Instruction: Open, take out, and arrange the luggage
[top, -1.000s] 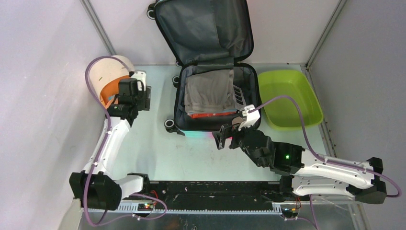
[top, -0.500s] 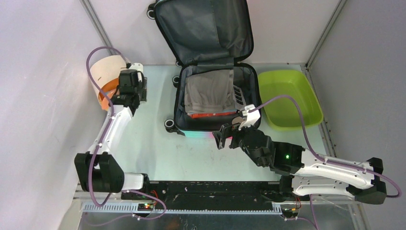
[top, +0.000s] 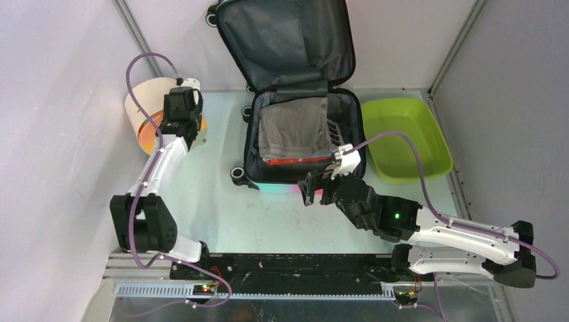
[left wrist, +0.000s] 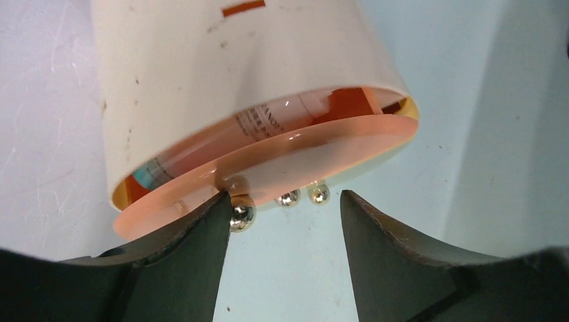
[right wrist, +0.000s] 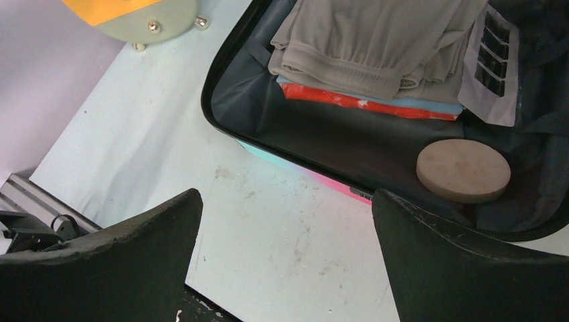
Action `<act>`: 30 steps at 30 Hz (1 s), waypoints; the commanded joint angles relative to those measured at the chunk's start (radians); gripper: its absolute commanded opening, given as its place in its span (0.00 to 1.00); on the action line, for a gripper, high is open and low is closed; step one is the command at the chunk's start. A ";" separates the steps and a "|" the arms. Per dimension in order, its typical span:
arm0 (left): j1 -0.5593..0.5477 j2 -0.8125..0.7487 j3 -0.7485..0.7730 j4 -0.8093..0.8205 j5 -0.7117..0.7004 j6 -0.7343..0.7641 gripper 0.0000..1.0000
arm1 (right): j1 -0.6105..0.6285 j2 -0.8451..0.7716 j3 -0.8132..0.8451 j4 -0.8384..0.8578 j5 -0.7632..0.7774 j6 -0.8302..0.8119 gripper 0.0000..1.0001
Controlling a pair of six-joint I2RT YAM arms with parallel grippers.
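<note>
- The luggage lies open in the middle of the table. Its lid leans up against the back wall and its tray lies flat in front of that.
- Its long axis runs across from left to right, with the wheels at the left end and the hinge along the far side.
- My right gripper hovers just in front of the near rim with its fingers spread wide and nothing between them. The tray lies ahead of it and slightly below.
- From the right wrist I look straight into the tray. A stack of folded grey clothes sits at the far side, and a round pale disc lies on the dark lining in the near right corner.
- My left gripper is well off to the left, its fingers parted and holding nothing. It faces the orange end of a cream cylinder lying on its side, with the small gold ball feet just at my fingertips.
- So my right arm is the nearer one to the contents. I judge the next reach runs forward over the near rim, with the disc closest to hand.
- A green tub sits just beside the tray on the right, within that arm's reach.
</note>
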 commanded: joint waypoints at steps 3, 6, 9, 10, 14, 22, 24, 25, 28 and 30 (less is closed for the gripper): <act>0.010 0.050 0.066 0.070 -0.047 0.043 0.68 | -0.020 0.009 0.000 0.012 -0.021 -0.020 0.99; 0.010 0.066 0.083 0.054 -0.049 0.046 0.69 | -0.022 0.010 -0.020 0.024 -0.033 -0.021 0.99; 0.010 0.068 0.075 0.070 -0.048 0.054 0.69 | -0.027 0.002 -0.042 0.052 -0.049 -0.016 0.99; 0.010 0.071 0.073 0.075 -0.050 0.060 0.69 | -0.029 0.000 -0.042 0.054 -0.054 -0.014 0.99; 0.010 0.084 0.079 0.080 -0.058 0.063 0.69 | -0.034 0.005 -0.048 0.053 -0.053 -0.013 1.00; 0.005 0.033 0.043 0.065 -0.029 0.069 0.70 | -0.028 -0.021 -0.049 0.042 -0.052 -0.008 1.00; 0.000 0.002 0.026 0.053 -0.028 0.063 0.72 | -0.025 -0.032 -0.049 0.037 -0.047 -0.008 1.00; -0.006 -0.006 0.013 0.043 -0.029 0.057 0.72 | -0.023 -0.035 -0.049 0.032 -0.043 -0.007 1.00; -0.031 -0.039 -0.035 0.054 -0.051 0.068 0.73 | -0.020 -0.051 -0.049 0.018 -0.038 0.000 1.00; -0.042 -0.045 -0.079 0.076 -0.066 0.083 0.72 | -0.012 -0.065 -0.049 0.010 -0.035 0.005 1.00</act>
